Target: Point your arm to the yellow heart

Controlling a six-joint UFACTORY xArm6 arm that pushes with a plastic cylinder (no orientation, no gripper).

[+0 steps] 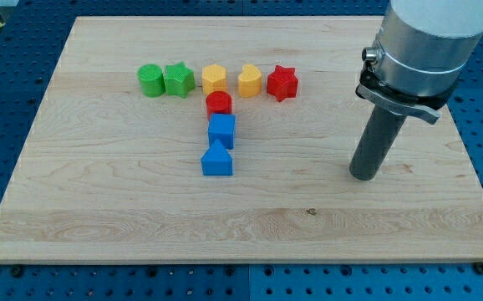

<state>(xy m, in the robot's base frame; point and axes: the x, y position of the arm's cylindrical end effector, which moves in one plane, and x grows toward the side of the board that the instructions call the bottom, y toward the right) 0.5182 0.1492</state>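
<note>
Blue blocks lie left of my tip.

Obstacle: red star-shaped block, just off yellow heart-shaped block on its right-edge side. Open wooden board between star and my tip.

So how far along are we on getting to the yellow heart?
Nothing looks done yet: my tip rests on bare board at the view's right, well apart from every block. The yellow heart sits in the top row, close to the red star on its right. Left: travel toward the view's upper left, stopping at the heart.
</note>
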